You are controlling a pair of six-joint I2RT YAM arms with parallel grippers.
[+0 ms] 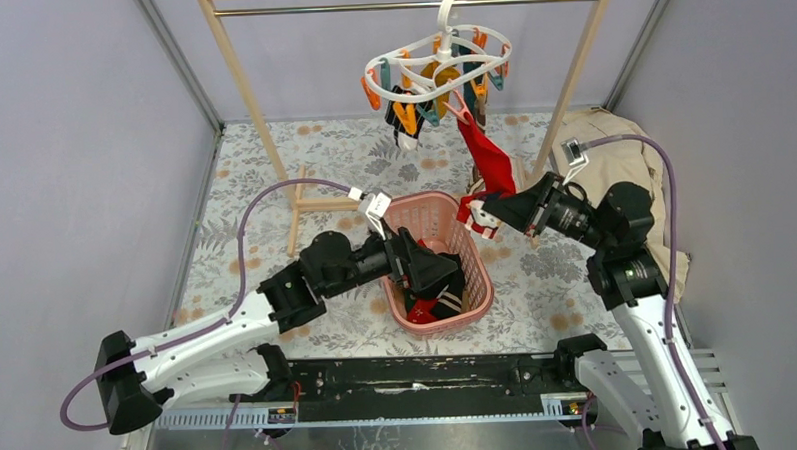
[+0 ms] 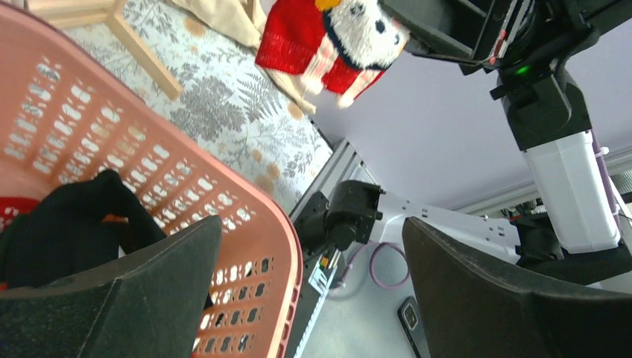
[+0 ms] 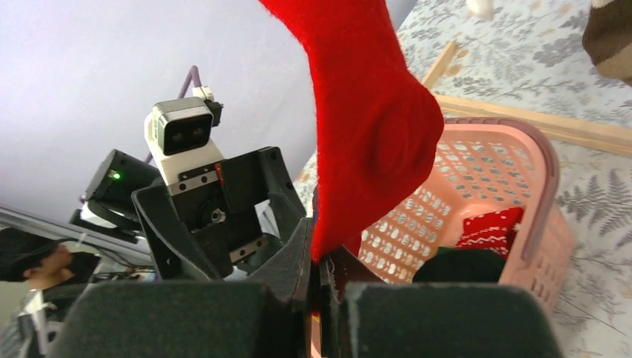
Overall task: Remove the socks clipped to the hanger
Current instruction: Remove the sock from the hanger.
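Observation:
The white hanger with orange and teal clips hangs from the wooden rack's bar. A red sock is still clipped to it and stretched down to the right. My right gripper is shut on the red sock near its patterned end, just beyond the basket's far right corner. That red-and-white end also shows in the left wrist view. A black-and-white sock hangs from other clips. My left gripper is open over the pink basket, with nothing between its fingers. Black and red socks lie in the basket.
The tall wooden rack stands at the back, its legs on the floral mat. A large beige cloth lies at the right behind my right arm. Grey walls close in both sides. A phone lies below the table edge.

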